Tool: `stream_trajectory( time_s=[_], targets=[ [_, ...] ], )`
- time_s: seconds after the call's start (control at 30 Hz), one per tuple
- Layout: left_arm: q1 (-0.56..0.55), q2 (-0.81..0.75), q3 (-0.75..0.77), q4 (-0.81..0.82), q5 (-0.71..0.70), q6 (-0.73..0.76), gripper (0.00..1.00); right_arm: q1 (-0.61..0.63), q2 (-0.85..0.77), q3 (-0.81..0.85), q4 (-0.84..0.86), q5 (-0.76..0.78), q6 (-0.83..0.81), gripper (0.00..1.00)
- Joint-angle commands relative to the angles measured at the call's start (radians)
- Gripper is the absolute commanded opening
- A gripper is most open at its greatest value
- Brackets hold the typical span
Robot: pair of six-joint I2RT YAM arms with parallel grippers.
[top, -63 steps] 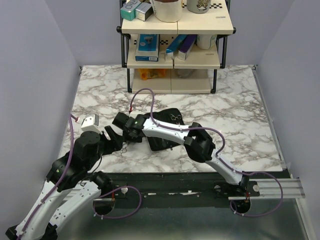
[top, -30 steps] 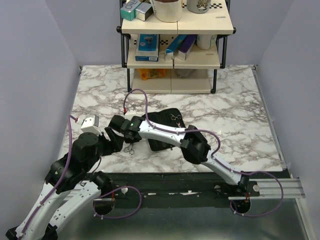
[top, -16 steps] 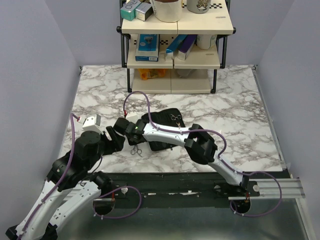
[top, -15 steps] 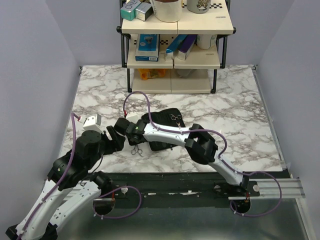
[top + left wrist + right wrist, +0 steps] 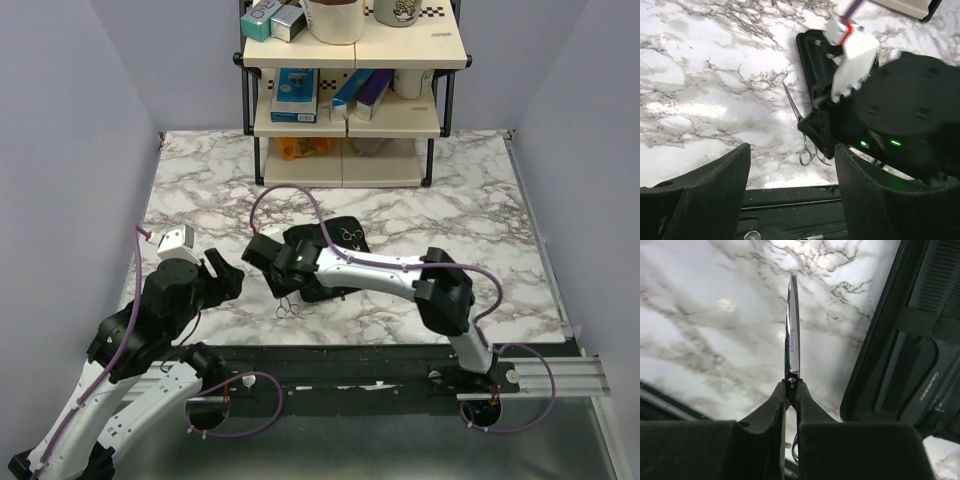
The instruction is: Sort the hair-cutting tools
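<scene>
My right gripper (image 5: 283, 290) is shut on silver scissors (image 5: 791, 330) at the pivot, held above the marble. The blade points away from the wrist camera. The finger loops (image 5: 286, 308) hang below the fingers near the table's front edge, and they also show in the left wrist view (image 5: 810, 155). A flat black pouch (image 5: 335, 265) lies open just right of them; it also shows in the right wrist view (image 5: 910, 355). A ribbed black strip (image 5: 945, 285), perhaps a comb, sits in it. A second small silver pair of scissors (image 5: 350, 237) lies on the pouch's far part. My left gripper (image 5: 228, 278) is open and empty, left of the scissors.
A shelf rack (image 5: 350, 150) with blue and purple boxes (image 5: 296, 95) and mugs stands at the table's back. The right arm (image 5: 390, 270) stretches across the pouch toward the left. The table's front edge (image 5: 790, 187) is just below the scissors' loops.
My right gripper has carried the scissors to the right and nearer the front edge. My left gripper has hardly moved and stays open.
</scene>
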Motion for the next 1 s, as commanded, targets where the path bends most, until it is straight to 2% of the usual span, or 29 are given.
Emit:
stream_trajectory(
  time_s=[0.0,0.1,0.23,0.37,0.47,0.6,0.77,0.87,0.9,0.97],
  targets=[
    [0.002,0.03,0.067,-0.032,-0.048,-0.023,0.74,0.024,-0.191,-0.099,0.087,-0.085,-0.023,0.01],
    [0.003,0.06,0.068,0.003,-0.045,-0.026,0.72,0.024,-0.275,-0.194,0.102,-0.073,-0.015,0.01],
    [0.002,0.149,0.049,0.089,-0.012,-0.008,0.68,0.024,-0.401,-0.296,0.058,0.016,-0.014,0.01],
    [0.002,0.316,0.035,0.204,0.034,0.01,0.62,0.013,-0.487,-0.401,0.039,0.064,-0.012,0.01],
    [0.002,0.436,0.052,0.325,0.06,0.026,0.55,-0.056,-0.551,-0.522,0.067,0.038,-0.027,0.01],
    [0.003,0.629,0.164,0.4,0.101,0.058,0.34,-0.14,-0.619,-0.639,0.101,-0.005,-0.079,0.01],
    [0.008,0.887,0.299,0.472,0.092,0.105,0.29,-0.238,-0.667,-0.724,0.102,-0.053,-0.164,0.01],
    [0.023,1.031,0.397,0.489,0.106,0.135,0.13,-0.271,-0.657,-0.722,0.063,-0.065,-0.204,0.01],
    [0.031,1.07,0.446,0.489,0.119,0.142,0.05,-0.272,-0.656,-0.721,0.053,-0.062,-0.211,0.01],
    [0.046,1.18,0.504,0.481,0.144,0.159,0.0,-0.277,-0.657,-0.718,0.039,-0.079,-0.231,0.01]
  ],
)
